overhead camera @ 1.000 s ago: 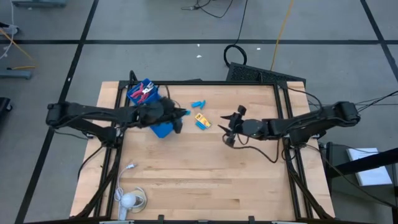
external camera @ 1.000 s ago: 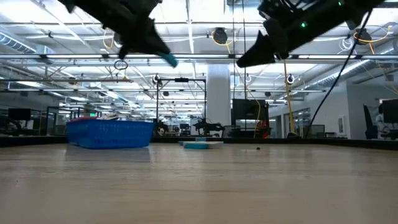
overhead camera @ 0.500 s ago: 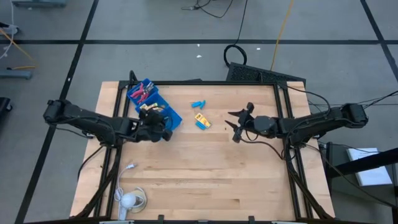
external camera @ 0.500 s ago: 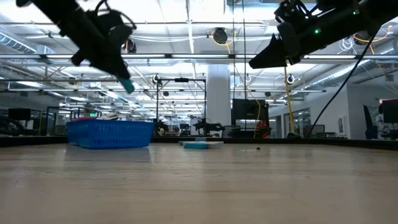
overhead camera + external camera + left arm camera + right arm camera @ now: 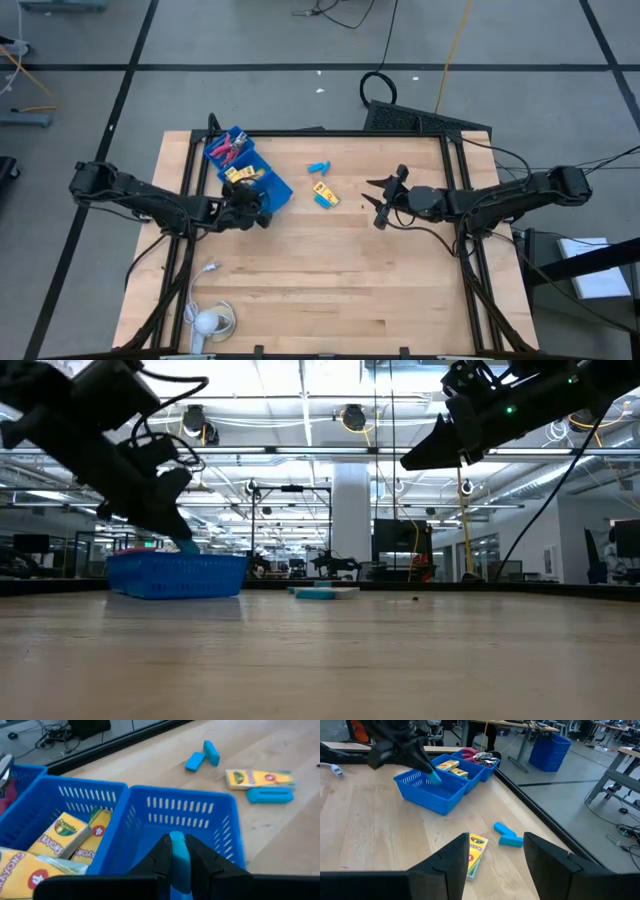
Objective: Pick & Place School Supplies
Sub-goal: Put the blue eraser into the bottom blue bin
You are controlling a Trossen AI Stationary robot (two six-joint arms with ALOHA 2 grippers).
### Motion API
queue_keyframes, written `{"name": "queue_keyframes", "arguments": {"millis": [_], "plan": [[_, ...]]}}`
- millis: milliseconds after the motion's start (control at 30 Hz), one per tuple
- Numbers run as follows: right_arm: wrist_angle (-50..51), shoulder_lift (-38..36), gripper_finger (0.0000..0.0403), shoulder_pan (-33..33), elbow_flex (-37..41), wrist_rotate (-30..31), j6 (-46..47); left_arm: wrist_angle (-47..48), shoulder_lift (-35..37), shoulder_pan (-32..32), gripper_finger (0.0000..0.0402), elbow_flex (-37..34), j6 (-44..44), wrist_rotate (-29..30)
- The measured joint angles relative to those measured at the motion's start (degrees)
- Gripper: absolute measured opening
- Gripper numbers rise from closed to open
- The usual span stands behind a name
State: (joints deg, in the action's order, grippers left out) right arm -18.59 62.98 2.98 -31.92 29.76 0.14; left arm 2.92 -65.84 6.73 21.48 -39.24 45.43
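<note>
We see the left tool (image 5: 177, 862) clenched on a light-blue piece (image 5: 178, 851), hovering at the empty end compartment of the blue tray (image 5: 272, 185); crayon boxes (image 5: 62, 834) fill the neighbouring compartment. The right tool (image 5: 378, 198) hangs released above the tabletop (image 5: 330, 270), near a loose crayon box (image 5: 326, 190) and two blue pieces (image 5: 318, 166).

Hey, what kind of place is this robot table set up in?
Probably a large open robotics lab or workshop: a bare grey floor with cables, exposed ceiling trusses with strip lights, and more workbenches and blue bins beyond the wooden table.
</note>
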Motion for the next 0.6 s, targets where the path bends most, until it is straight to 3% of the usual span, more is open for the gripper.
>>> {"name": "queue_keyframes", "arguments": {"millis": [233, 600], "plan": [[0.0, 0.0, 0.018, 0.1, 0.0, 0.0, 0.2, -8.7, 0.0, -1.5, 0.0033, -5.5, 0.5, -0.6], [0.0, 0.0, 0.018, 0.1, 0.0, 0.0, 0.2, -9.8, 0.0, -1.8, 0.0033, -5.6, 3.2, -3.6]]}}
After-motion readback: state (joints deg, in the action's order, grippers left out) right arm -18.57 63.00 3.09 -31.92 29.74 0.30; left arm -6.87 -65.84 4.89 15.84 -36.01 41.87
